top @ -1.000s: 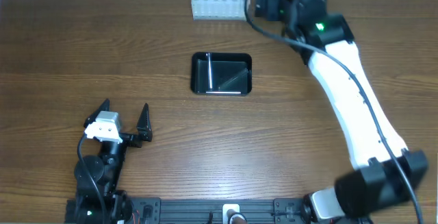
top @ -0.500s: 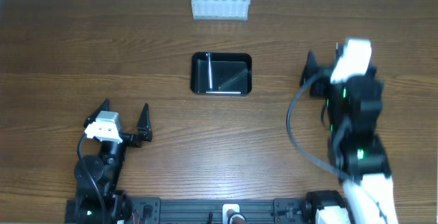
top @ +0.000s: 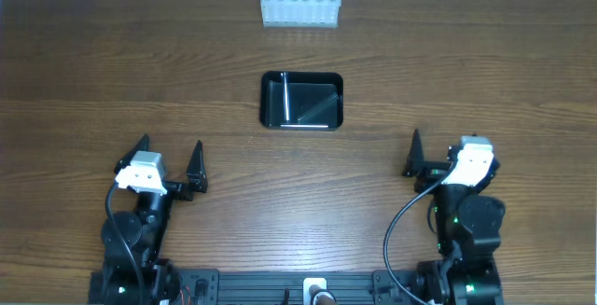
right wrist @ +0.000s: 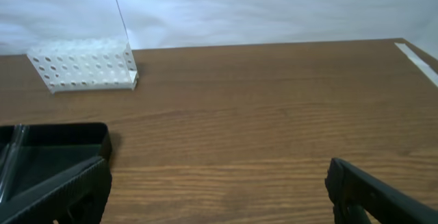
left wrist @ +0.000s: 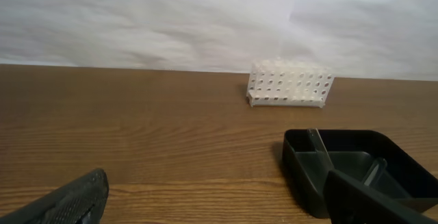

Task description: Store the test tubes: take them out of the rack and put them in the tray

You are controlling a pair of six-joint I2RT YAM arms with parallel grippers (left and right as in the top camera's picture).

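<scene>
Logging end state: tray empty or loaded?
Loaded: at least two clear test tubes lie inside the black tray, seen from the top and left wrist views.

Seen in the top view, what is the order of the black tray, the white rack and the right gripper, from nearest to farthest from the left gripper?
1. Black tray, up and right of the left gripper, near the centre.
2. White rack, beyond the tray, farther up the view.
3. Right gripper, far over on the right side.

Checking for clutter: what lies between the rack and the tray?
Nothing: the top view shows bare table from the rack to the tray.
</scene>
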